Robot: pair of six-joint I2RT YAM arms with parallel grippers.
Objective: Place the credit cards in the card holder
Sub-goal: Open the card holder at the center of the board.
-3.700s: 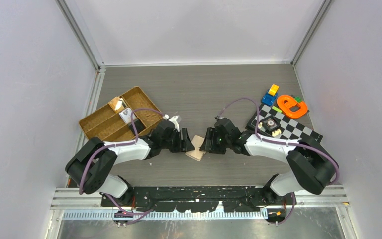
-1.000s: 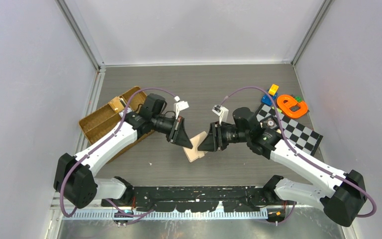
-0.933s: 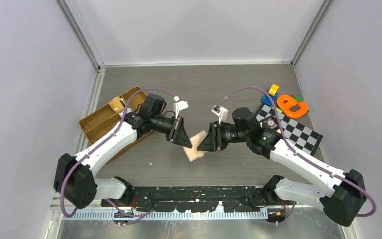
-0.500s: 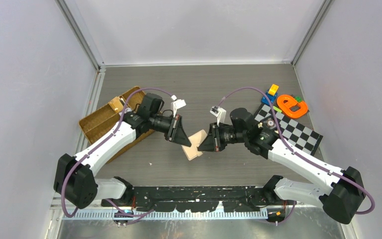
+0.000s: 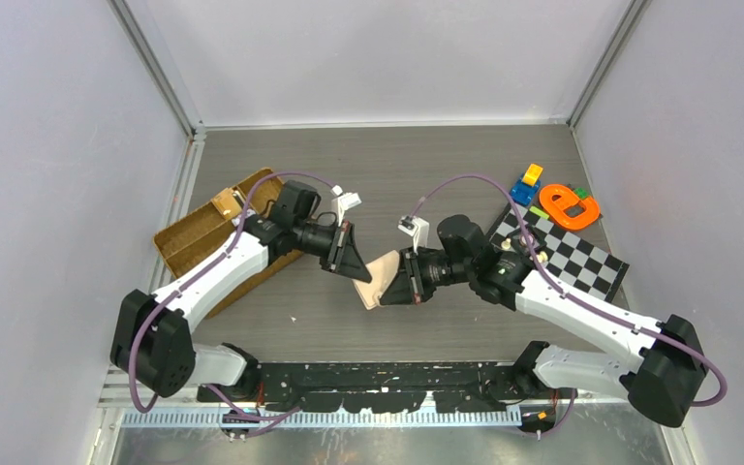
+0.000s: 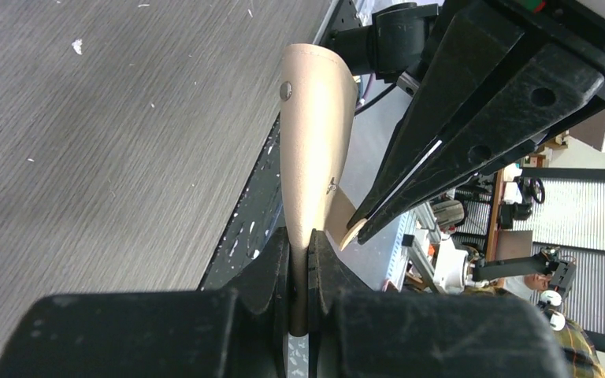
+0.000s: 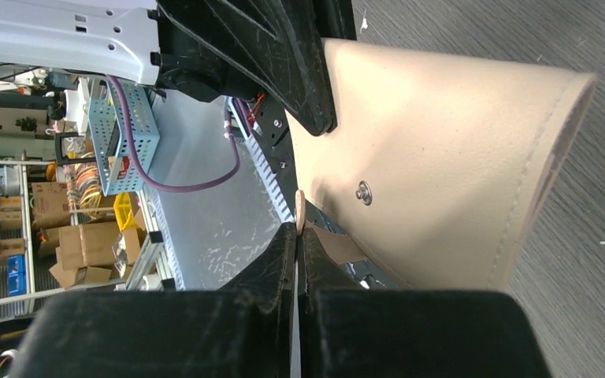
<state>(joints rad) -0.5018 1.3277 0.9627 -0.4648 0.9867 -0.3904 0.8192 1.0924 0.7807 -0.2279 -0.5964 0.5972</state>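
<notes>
Arms angled inward, tips facing; left gripper (image 5: pixel 359 273) pinches card holder (image 5: pixel 380 271) edge, right gripper (image 5: pixel 393 288) clamped on its tab

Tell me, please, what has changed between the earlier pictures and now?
The right pincer moved left and closed on the flap of the card holder. Both arms lifted the holder. The left pincer closed on it; the wicker tray and toys did not move.
</notes>
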